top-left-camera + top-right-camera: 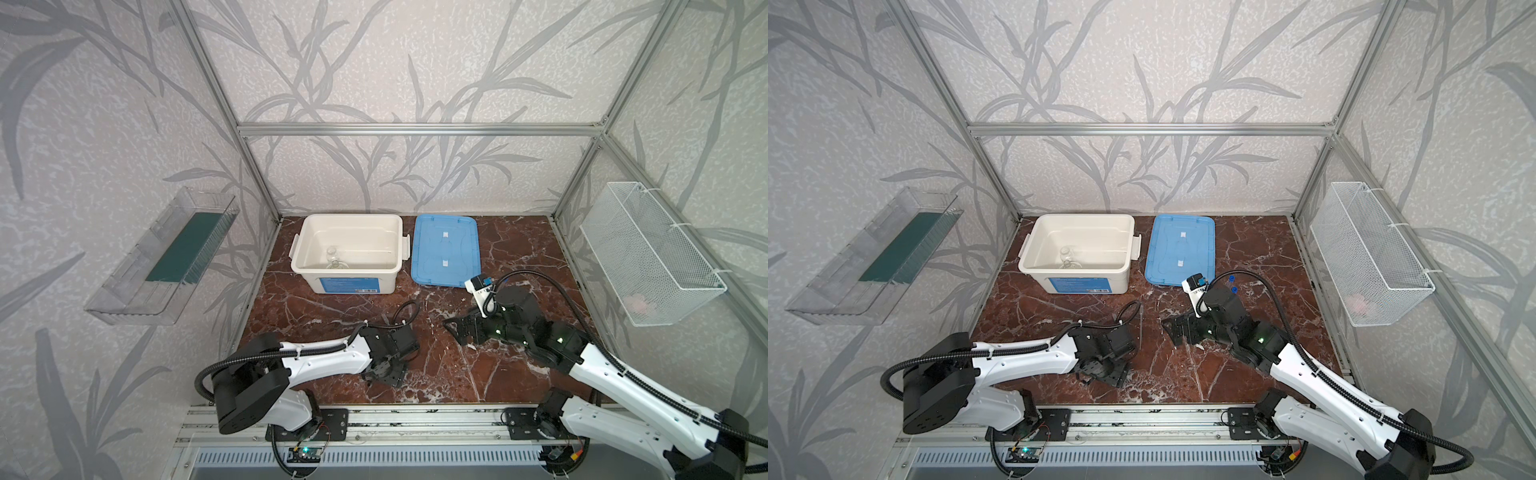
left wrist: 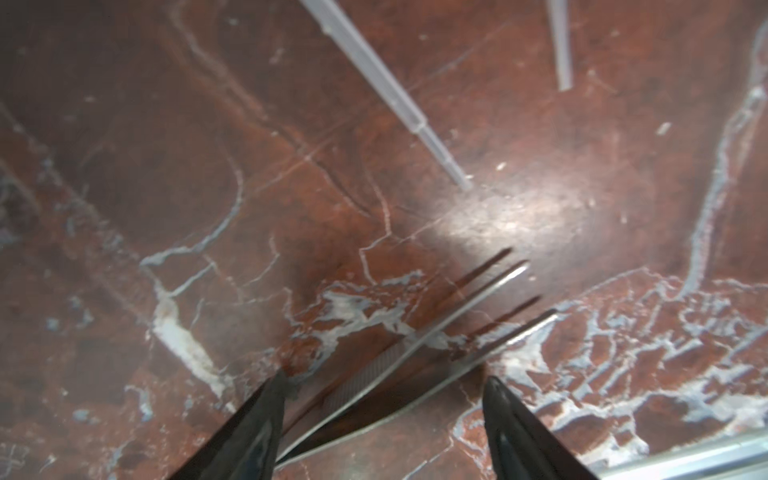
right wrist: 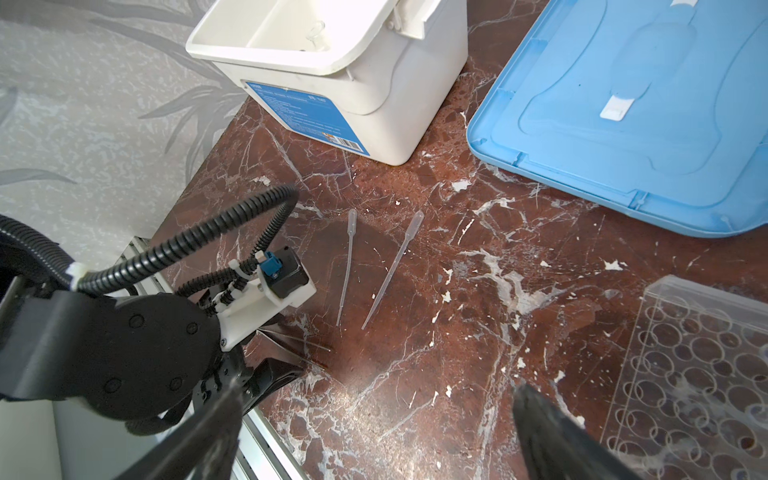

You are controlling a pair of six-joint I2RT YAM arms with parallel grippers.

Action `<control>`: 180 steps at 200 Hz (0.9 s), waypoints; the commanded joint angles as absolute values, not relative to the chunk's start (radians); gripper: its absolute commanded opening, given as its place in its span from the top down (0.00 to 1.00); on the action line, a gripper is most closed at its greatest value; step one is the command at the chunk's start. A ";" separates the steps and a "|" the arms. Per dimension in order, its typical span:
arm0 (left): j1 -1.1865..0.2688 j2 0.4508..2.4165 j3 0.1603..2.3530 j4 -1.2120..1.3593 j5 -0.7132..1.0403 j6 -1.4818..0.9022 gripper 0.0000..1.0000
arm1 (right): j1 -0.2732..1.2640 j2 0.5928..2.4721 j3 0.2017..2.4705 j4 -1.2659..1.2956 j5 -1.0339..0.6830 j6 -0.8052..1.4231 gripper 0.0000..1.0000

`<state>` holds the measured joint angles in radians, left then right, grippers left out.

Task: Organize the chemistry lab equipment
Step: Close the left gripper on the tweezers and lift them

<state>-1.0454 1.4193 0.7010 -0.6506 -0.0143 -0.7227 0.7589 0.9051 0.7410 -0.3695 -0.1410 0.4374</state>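
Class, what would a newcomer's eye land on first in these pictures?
The white tub at the back left, glass vessels inside, with the blue lid flat beside it. Nearer the front, the left gripper straddles metal tweezers lying on the marble table.

One white tub [image 1: 349, 217] is shown, two small glass vessels [image 1: 333, 252] are counted, one blue lid [image 1: 432, 253], one clear many-holed rack [image 3: 685, 353], two thin clear pipettes [image 3: 347, 266], one pair of metal tweezers [image 2: 415, 345], two blue tube caps [image 1: 1232, 276], one wire basket [image 1: 652, 257], one clear wall tray [image 1: 137, 282].
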 commanded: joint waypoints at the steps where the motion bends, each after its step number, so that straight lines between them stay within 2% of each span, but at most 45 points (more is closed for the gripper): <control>1: -1.052 1.407 0.689 -0.677 -0.062 -0.769 0.34 | 0.755 0.910 0.738 -0.347 -0.127 0.445 0.01; 52: -1.051 1.425 0.665 -0.653 -0.130 -0.837 0.57 | 0.755 0.942 0.744 -0.345 -0.134 0.454 0.01; 66: -1.052 1.451 0.665 -0.639 -0.125 -0.837 0.58 | 0.755 0.945 0.741 -0.339 -0.135 0.456 0.01; 83: -1.052 1.483 0.674 -0.640 -0.128 -0.855 0.72 | 0.755 0.945 0.738 -0.337 -0.132 0.461 0.01; 124: -1.052 1.494 0.664 -0.591 -0.119 -0.940 0.79 | 0.755 0.948 0.737 -0.330 -0.132 0.472 0.01; 180: -1.052 1.499 0.678 -0.624 -0.161 -0.974 0.99 | 0.755 0.959 0.721 -0.304 -0.141 0.486 0.01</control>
